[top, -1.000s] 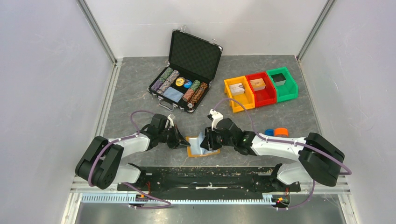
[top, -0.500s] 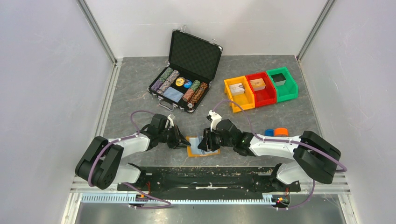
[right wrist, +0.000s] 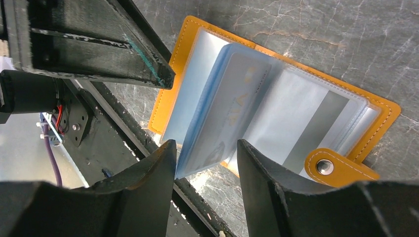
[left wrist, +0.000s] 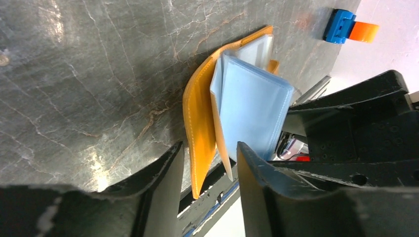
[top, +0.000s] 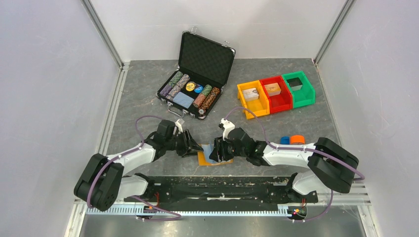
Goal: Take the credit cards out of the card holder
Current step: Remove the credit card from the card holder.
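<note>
Since the earlier view, the left arm has swung its elbow outward. The left gripper has risen a little and the right has come down a little toward the card holder, their jaws widening as they go. The holder lies open on the table at the near edge, between the two arms. Its orange cover is face down and its snap tab is folded out to one side.

Left gripper: the jaws stand moderately apart. The free edge of the orange cover sits in the gap without being pinched. Judged purpose: to steady the cover so the holder does not slide when a card is drawn.

Right gripper: the jaws are likewise parted and straddle a raised clear sleeve leaf. No firm pinch is evident. The leaf stands up off the cover, which probably makes it easier for the fingers to reach.

Credit cards: both are inside the sleeves. One, pale with print, is in the raised leaf; one showing a grey stripe is in the leaf lying flat. Neither is out. Extraction is judged not yet begun, and the next grip must take the card, not the plastic.
</note>
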`<state>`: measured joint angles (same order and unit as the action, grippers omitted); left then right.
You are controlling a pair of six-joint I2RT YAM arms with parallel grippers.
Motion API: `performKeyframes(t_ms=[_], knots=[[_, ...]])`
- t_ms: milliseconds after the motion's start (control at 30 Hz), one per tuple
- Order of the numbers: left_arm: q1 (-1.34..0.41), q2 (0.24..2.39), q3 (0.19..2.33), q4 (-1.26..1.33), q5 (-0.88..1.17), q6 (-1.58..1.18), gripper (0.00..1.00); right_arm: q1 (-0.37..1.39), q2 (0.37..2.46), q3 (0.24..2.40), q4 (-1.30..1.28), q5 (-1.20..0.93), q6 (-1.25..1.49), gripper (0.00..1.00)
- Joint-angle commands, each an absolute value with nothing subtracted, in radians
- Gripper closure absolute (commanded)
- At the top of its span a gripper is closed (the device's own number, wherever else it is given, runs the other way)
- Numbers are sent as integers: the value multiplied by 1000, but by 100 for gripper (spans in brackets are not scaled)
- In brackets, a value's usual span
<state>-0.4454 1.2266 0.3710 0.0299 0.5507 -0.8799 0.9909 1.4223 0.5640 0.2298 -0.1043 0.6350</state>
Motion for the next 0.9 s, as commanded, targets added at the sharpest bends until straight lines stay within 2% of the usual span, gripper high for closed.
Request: performKeyframes(t_ms=[0,233,433,533,633,767,867], knots=[[-449,1186,408,16,541,-904,45,998,1437,568,242,-85,623,50],[-449,1172,408,52,563,-907,32,1006,1446,567,252,-86,620,50],[-448,1192,408,89,572,-910,28,1009,1447,576,251,-87,618,50],[-448,1211,399,109,578,-908,41,1010,1420,591,228,-69,615,50],[-449,1225,387,119,581,-907,58,1009,1388,605,200,-42,610,53],[-449,1239,377,122,579,-901,78,1009,1358,605,194,-28,617,59],[-448,1249,373,123,579,-897,81,1009,1343,598,220,-41,625,61]])
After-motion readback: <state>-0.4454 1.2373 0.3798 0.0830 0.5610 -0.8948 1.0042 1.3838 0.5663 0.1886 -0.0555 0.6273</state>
